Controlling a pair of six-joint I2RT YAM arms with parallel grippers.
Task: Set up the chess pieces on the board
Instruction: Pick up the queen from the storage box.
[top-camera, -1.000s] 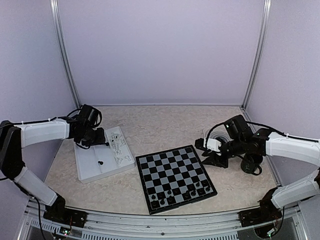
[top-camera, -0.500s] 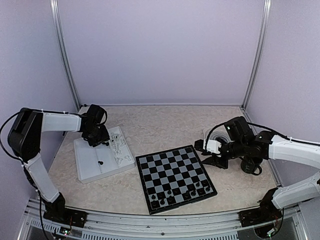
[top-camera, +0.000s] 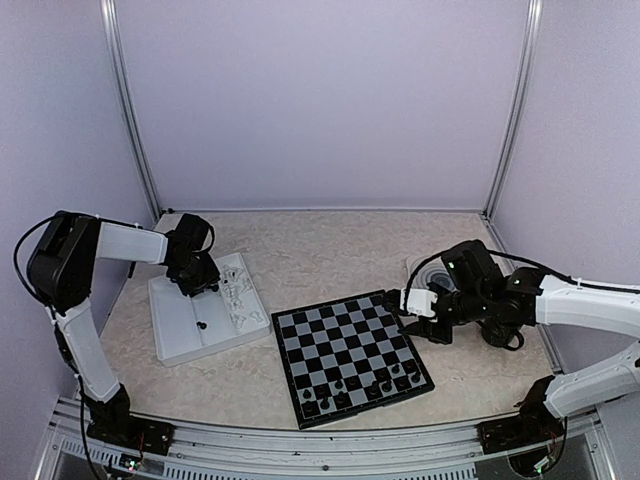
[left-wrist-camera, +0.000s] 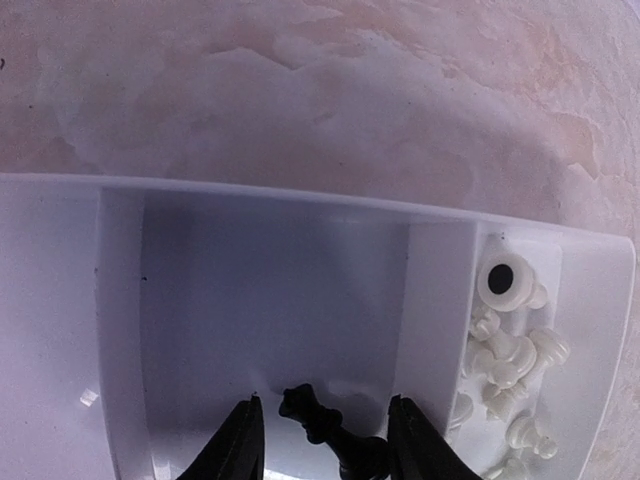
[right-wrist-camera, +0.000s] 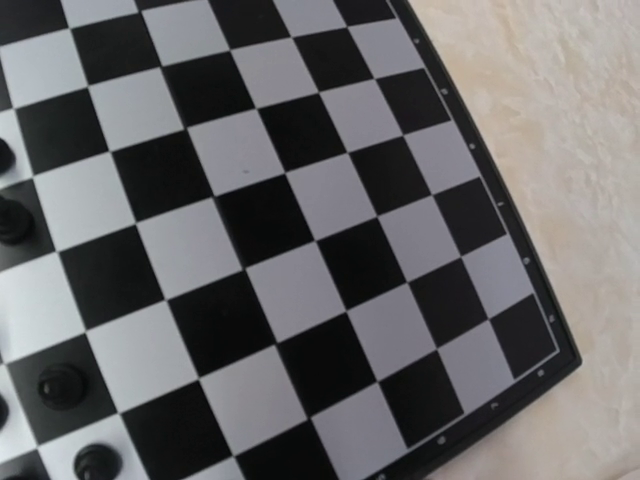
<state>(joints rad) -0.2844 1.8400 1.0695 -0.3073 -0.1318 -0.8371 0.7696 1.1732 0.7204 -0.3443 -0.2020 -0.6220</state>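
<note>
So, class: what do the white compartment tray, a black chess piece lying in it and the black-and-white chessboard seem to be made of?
White compartment tray: likely moulded plastic, smooth, soft sheen, rounded walls. Black chess piece: probably plastic, slightly glossy. Black-and-white chessboard: smooth printed squares, thin black rim; plastic or card, unclear.

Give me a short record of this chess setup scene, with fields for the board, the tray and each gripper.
Board: flat black-and-grey square chessboard; small black plastic pieces on its near rows only
Tray: white rectangular compartment tray, left of the chessboard
Tray contents: two black pieces in the middle compartment; white pieces heaped in the side compartment
Left gripper: open, fingers either side of a lying black piece
Right gripper: by the chessboard's far right corner; open or shut unclear
</note>
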